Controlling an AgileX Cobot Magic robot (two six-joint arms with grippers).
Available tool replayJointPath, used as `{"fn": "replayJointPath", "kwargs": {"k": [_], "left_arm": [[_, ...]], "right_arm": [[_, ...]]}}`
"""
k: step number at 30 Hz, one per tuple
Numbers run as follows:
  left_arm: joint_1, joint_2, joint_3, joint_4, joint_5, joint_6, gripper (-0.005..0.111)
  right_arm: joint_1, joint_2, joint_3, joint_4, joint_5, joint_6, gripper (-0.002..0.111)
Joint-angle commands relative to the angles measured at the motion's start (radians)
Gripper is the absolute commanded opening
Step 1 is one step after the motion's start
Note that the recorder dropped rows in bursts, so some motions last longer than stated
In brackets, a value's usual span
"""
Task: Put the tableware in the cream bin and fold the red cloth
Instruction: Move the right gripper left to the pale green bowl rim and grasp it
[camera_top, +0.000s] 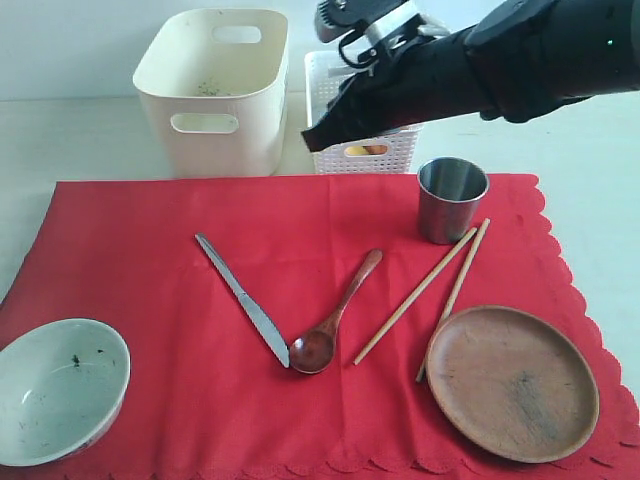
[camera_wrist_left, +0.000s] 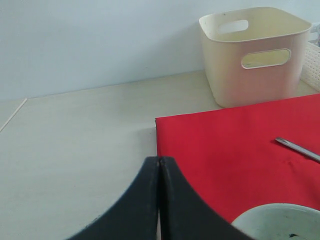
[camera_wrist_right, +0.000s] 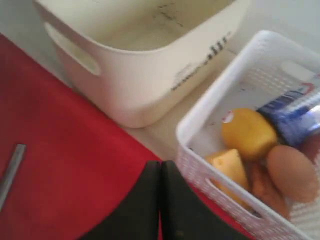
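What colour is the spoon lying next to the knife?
The spoon is dark reddish-brown wood, seen best in the exterior view.

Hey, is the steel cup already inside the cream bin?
No, the steel cup stands upright on the red cloth next to the chopsticks, outside the cream bin.

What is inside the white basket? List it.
In the white basket: a yellow lemon, a cheese wedge, a brown egg, an orange-brown sausage and a blue carton. Anything beneath them is covered; in the exterior view the right arm hides most of the inside.
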Motion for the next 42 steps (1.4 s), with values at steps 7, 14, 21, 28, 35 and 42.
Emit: {"fn": "replayJointPath", "kwargs": {"k": [7,14,21,28,35,42], "left_arm": [[0.002,-0.007,0.003,0.0,-0.007,-0.006,0.0],[0.002,-0.007,0.003,0.0,-0.007,-0.006,0.0],[0.002,-0.007,0.003,0.0,-0.007,-0.006,0.0],[0.002,-0.007,0.003,0.0,-0.007,-0.006,0.0],[0.002,-0.007,0.003,0.0,-0.007,-0.006,0.0],[0.002,-0.007,0.003,0.0,-0.007,-0.006,0.0]], "right_arm": [[0.206,0.02,-0.004,-0.01,0.011,-0.031,0.0],[0.275,0.097,-0.073,-0.01,0.121,-0.029,0.0],[0.275,0.185,-0.188,-0.01,0.31,-0.023,0.0],[0.275,0.241,-0.234,-0.011,0.398,0.015,0.0],[0.275,0.254,-0.238,-0.007,0.409,0.108,0.0],[0.325,0.254,-0.238,-0.012,0.349,0.137,0.016]]}}
